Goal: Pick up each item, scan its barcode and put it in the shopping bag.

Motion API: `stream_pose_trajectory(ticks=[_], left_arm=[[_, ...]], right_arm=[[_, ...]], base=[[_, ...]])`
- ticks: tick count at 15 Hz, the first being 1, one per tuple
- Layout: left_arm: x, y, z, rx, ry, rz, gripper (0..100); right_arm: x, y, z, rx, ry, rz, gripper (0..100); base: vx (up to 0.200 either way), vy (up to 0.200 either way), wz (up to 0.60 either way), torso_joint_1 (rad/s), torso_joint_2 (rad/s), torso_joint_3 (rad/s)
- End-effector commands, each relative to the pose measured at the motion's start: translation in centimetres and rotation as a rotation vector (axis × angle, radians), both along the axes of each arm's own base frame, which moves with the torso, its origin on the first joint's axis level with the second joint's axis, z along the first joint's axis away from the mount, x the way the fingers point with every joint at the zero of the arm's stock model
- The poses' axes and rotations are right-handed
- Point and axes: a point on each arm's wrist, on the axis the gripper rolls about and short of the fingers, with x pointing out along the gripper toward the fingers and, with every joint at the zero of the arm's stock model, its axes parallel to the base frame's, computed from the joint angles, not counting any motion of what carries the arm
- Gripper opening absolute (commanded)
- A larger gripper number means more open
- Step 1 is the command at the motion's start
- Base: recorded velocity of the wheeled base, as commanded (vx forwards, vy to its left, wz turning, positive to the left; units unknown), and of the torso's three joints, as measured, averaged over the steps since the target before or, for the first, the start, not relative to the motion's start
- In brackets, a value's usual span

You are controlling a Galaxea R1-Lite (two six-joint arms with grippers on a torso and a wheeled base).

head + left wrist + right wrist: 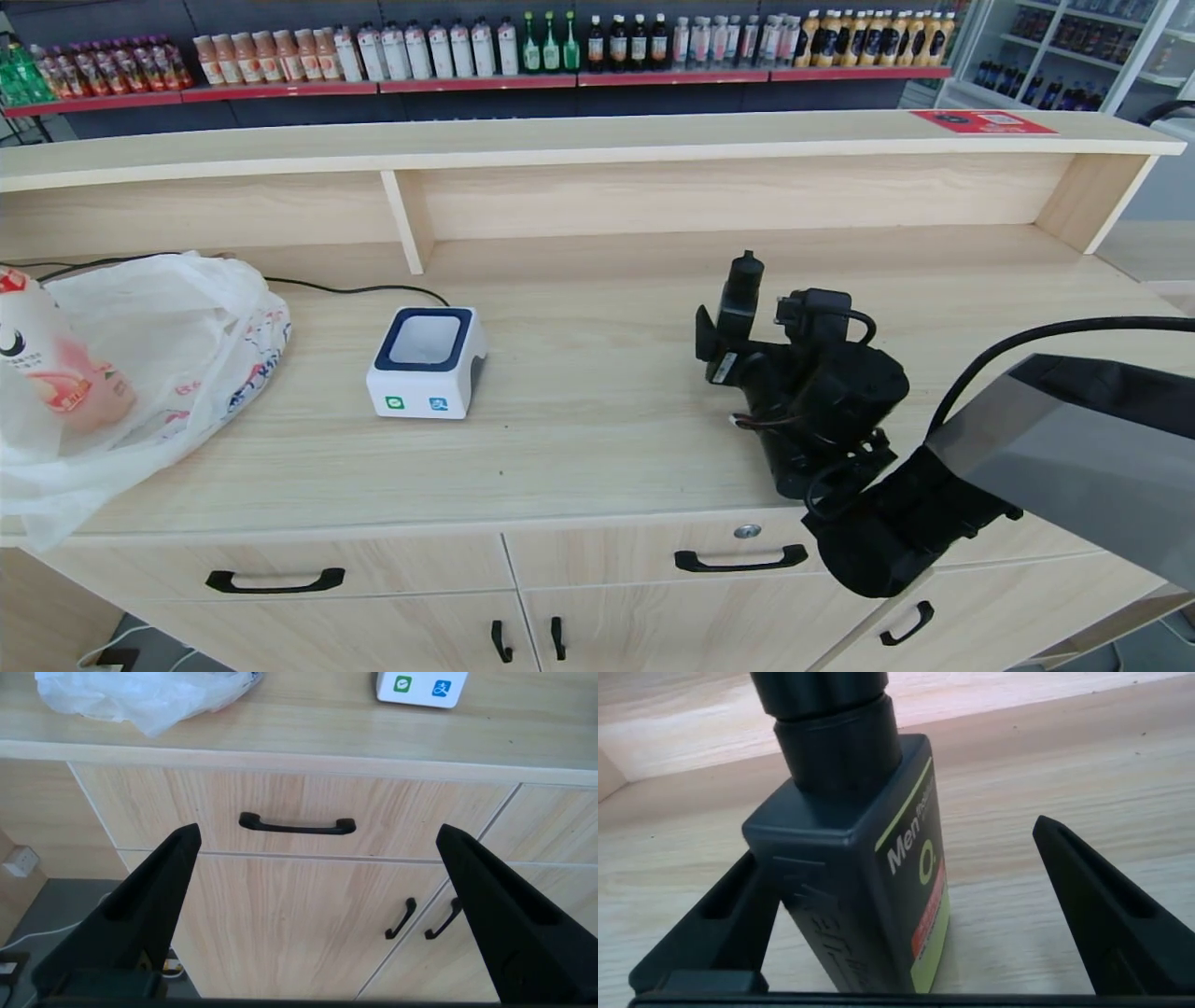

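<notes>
Your right end effector is spread open around a dark, black-capped bottle. One finger lies close against the bottle's side and the other is well apart from it, so nothing is gripped yet. The bottle stands on the bench, to the right of the barcode scanner and well apart from it.

Your left end effector is also open and holds nothing. It hangs below the bench edge, in front of a drawer handle.

At the left end of the bench, the white plastic shopping bag lies slumped with a pink drink bottle showing through it. From that, I judge one item is already bagged.

I judge the dark bottle to be the item in hand, and you are at the start of its cycle. You have to close on it, lift it, and carry it left to the scanner's dark window. The barcode must face the window, and I cannot tell which side carries it. After that, take it on to the bag. I see no other loose item on the bench, so this looks like the last one.
</notes>
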Motion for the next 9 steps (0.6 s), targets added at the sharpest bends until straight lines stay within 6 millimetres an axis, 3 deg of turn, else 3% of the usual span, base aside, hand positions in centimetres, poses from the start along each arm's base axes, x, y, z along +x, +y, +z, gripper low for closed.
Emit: stream_pose_trajectory(ticks=[1,9], left_arm=[[0.0,0.0,0.0,-0.001,0.0,0.0,100],[0.0,0.0,0.02,-0.001,-0.002,0.0,100]], right_arm=[[0.31,-0.03,-0.41,-0.003,0.005,-0.004,100],[0.92,-0.48,-1.05,-0.004,0.016,-0.026,100]], base=[[0.0,0.0,0.0,0.0,0.0,0.0],[0.0,0.0,0.0,0.0,0.0,0.0]])
